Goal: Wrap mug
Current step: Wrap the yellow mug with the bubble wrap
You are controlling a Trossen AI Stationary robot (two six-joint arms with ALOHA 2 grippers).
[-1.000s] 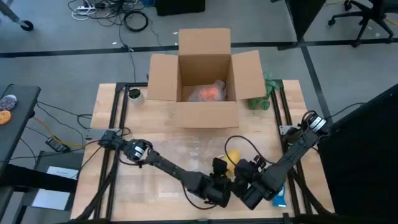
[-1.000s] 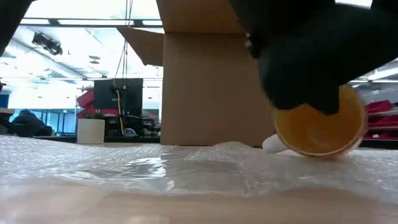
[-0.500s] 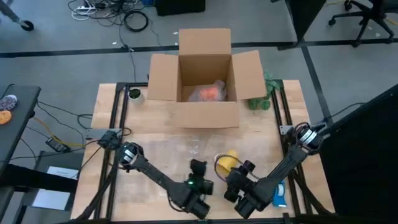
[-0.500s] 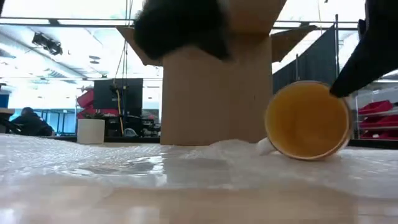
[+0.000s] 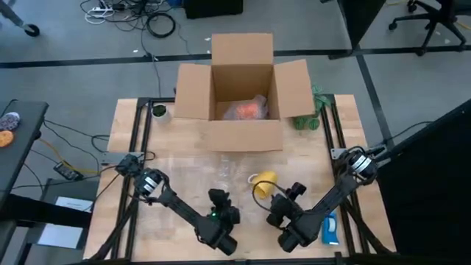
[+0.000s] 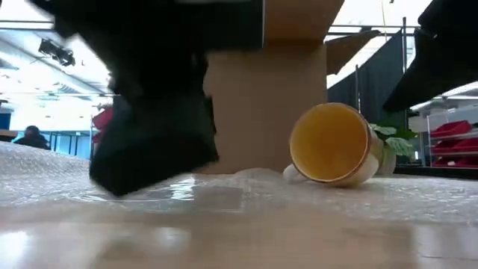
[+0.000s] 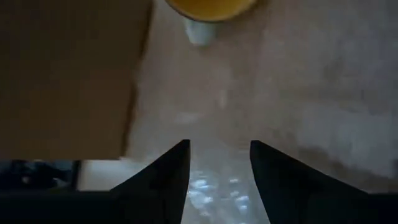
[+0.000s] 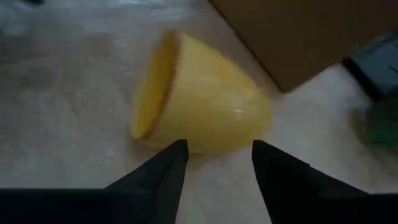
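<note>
A yellow-orange mug (image 5: 265, 184) with a white handle (image 5: 252, 179) lies on its side on a clear bubble-wrap sheet (image 5: 213, 173), its mouth turned toward the near left (image 6: 323, 146). My left gripper (image 5: 218, 197) hangs open to the mug's left, low over the sheet (image 7: 219, 144). My right gripper (image 5: 293, 191) stands open just right of and nearer than the mug, and its fingers frame the mug's wall (image 8: 205, 106) without touching it (image 8: 214, 144).
An open cardboard box (image 5: 243, 136) stands at the far middle with an orange plastic-wrapped thing (image 5: 246, 110) inside. A green plant (image 5: 313, 110) sits to its right and a white cup (image 5: 160, 112) to its left. A flat blue-and-white object (image 5: 330, 230) lies near the right edge.
Both grippers have drawn away from the mug: the left toward the table's left edge, the right a little toward the near right. The mug lies free, has shifted slightly toward the box, and has turned its mouth from the near edge toward the left.
</note>
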